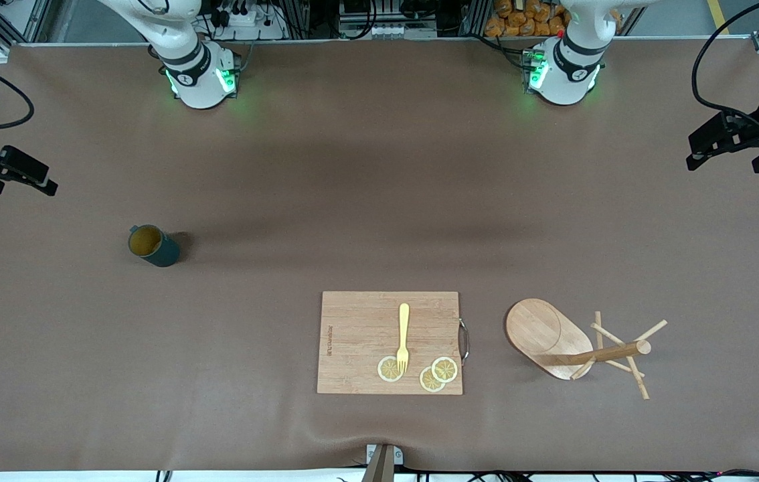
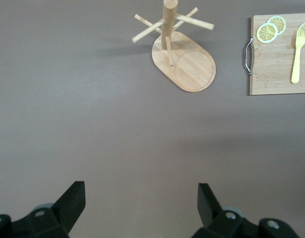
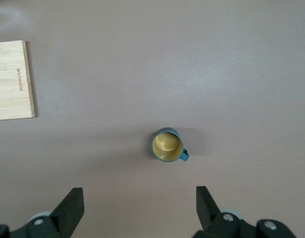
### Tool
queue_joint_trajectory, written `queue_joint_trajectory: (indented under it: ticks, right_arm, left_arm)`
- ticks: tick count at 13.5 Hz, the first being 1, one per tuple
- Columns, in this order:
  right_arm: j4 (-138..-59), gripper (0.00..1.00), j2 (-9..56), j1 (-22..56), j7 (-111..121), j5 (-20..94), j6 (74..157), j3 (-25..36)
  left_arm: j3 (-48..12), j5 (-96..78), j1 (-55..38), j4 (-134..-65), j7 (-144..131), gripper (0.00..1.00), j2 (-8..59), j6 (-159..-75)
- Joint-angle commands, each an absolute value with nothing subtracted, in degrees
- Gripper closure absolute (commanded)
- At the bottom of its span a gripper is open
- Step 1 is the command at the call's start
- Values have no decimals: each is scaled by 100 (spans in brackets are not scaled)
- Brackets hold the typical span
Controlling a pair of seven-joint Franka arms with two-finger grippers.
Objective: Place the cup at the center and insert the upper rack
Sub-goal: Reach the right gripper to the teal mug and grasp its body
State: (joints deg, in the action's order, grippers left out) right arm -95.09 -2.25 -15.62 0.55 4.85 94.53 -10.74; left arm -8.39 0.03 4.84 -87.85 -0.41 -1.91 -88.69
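Note:
The dark teal cup (image 1: 152, 246) stands upright on the brown table toward the right arm's end; in the right wrist view the cup (image 3: 167, 146) shows its yellowish inside and small handle. The wooden upper rack (image 1: 577, 348) stands on its oval base toward the left arm's end, beside the cutting board; it also shows in the left wrist view (image 2: 181, 54). My right gripper (image 1: 21, 186) (image 3: 140, 198) hangs open and empty above the table's end, clear of the cup. My left gripper (image 1: 727, 163) (image 2: 142, 198) hangs open and empty above the other end, clear of the rack.
A rectangular wooden cutting board (image 1: 359, 314) with a metal handle lies near the front edge at the table's middle. On it lie a yellow fork (image 1: 403, 338) and three lemon slices (image 1: 438, 373). The arm bases stand along the edge farthest from the camera.

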Motion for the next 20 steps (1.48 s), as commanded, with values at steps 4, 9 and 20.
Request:
queue_joint_trajectory:
  ticks: [4, 9, 20]
  right_arm:
    - [-9728, 0, -264, -1503, -44, 510, 9622, -1028]
    - [-10581, 0, 174, -1538, -323, 510, 10599, -1055]
    - [-11373, 0, 1809, -1564, -2162, 519, 12040, -1292]
  left_arm:
    - [-870, 0, 545, -8701, -105, 0, -193, -8728]
    - [-870, -18, 580, -8763, -114, 0, -193, -8640]
    - [-861, -26, 580, -8763, -97, 0, -158, -8648]
